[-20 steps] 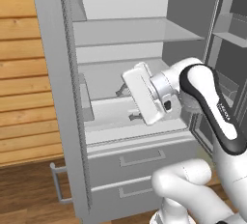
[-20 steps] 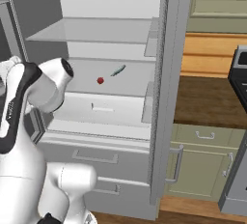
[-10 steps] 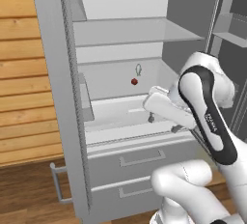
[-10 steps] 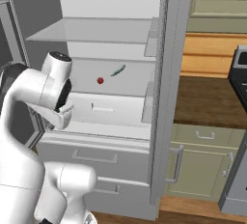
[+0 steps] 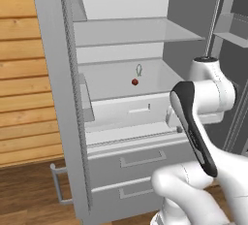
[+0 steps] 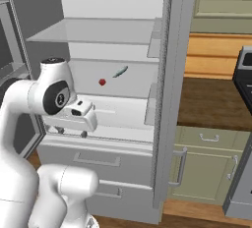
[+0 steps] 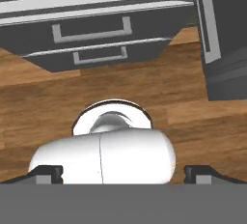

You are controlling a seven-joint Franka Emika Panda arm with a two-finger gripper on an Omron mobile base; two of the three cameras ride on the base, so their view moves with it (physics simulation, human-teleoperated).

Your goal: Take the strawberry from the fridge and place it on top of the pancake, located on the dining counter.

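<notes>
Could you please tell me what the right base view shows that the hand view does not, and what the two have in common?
Right base view alone: the strawberry on a shelf in the open fridge, a slim pale object beside it, and green cabinets to the right. Both views: the gripper with its tips far apart, open, pointing down at the wooden floor. Both share the fridge's two lower drawers with their handles.
</notes>
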